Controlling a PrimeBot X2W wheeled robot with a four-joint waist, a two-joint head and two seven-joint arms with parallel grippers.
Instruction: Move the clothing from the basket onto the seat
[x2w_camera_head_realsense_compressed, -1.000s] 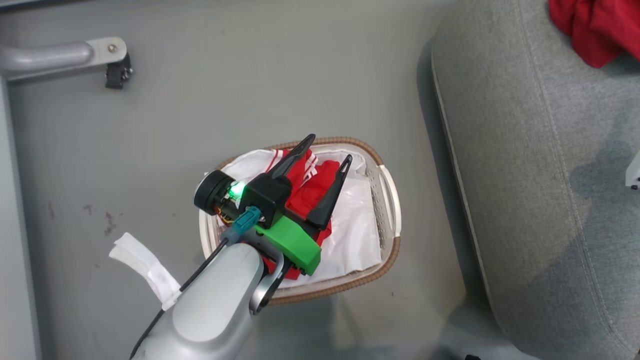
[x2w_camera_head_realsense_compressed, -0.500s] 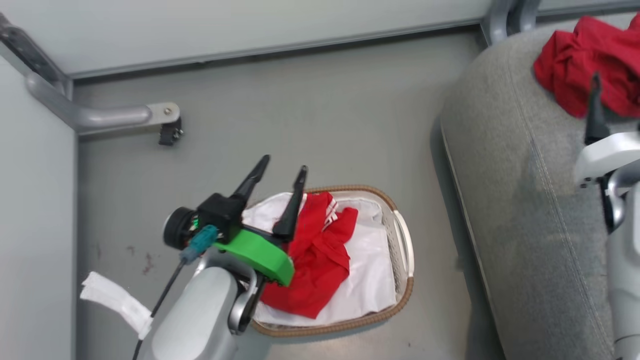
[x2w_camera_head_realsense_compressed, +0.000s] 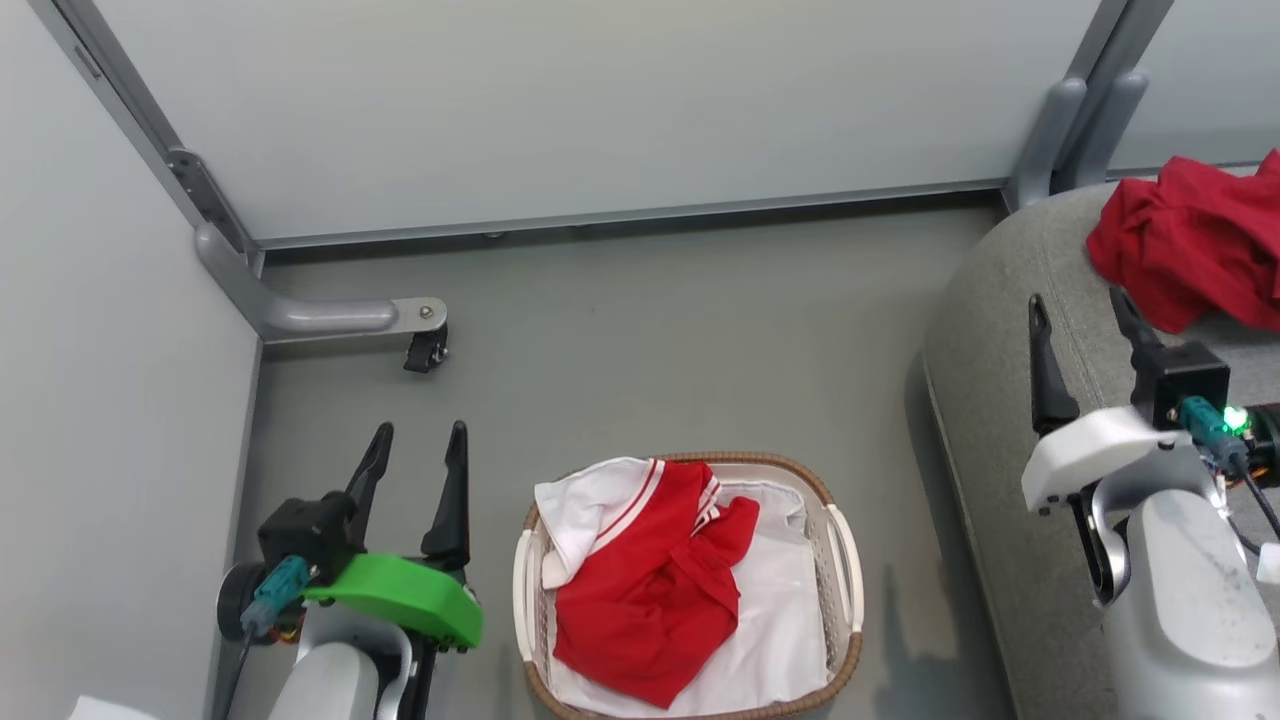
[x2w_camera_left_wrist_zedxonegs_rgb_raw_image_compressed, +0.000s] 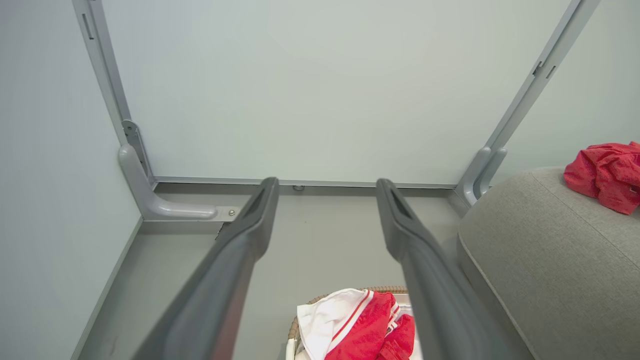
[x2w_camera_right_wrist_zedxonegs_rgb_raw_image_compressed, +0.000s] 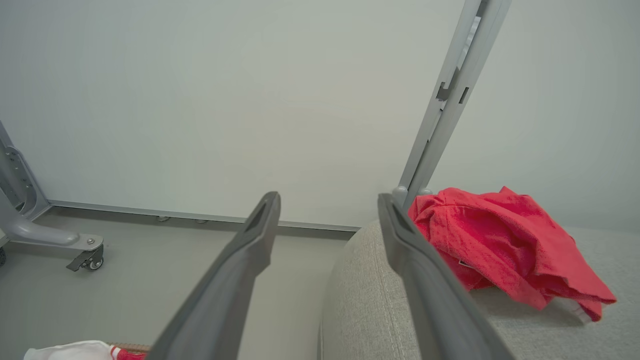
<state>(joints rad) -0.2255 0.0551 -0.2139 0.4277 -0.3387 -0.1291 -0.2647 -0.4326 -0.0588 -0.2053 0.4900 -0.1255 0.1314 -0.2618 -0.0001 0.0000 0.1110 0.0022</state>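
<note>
A red garment with a white sleeve and striped trim (x2w_camera_head_realsense_compressed: 650, 590) lies crumpled in the white basket (x2w_camera_head_realsense_compressed: 845, 560) on the floor, on its white liner. A plain red garment (x2w_camera_head_realsense_compressed: 1190, 240) lies on the grey seat (x2w_camera_head_realsense_compressed: 990, 400) at the right. My left gripper (x2w_camera_head_realsense_compressed: 420, 435) is open and empty, left of the basket above the floor. My right gripper (x2w_camera_head_realsense_compressed: 1077, 300) is open and empty over the seat's left edge, just short of the plain red garment. The left wrist view has the gripper (x2w_camera_left_wrist_zedxonegs_rgb_raw_image_compressed: 326, 182) open, with the striped garment (x2w_camera_left_wrist_zedxonegs_rgb_raw_image_compressed: 360, 325) below it. The right wrist view has the gripper (x2w_camera_right_wrist_zedxonegs_rgb_raw_image_compressed: 328, 196) open beside the plain red garment (x2w_camera_right_wrist_zedxonegs_rgb_raw_image_compressed: 500, 240).
Pale grey partition walls close the back and left. A metal foot with a caster (x2w_camera_head_realsense_compressed: 425, 350) sticks out from the left corner, and a grey post (x2w_camera_head_realsense_compressed: 1090, 110) stands behind the seat. Bare grey floor (x2w_camera_head_realsense_compressed: 650, 330) lies between basket and wall.
The head camera has lifted, showing more of the walls. My left gripper drew back from above the basket to its left, still empty. My right gripper came into view over the seat.
</note>
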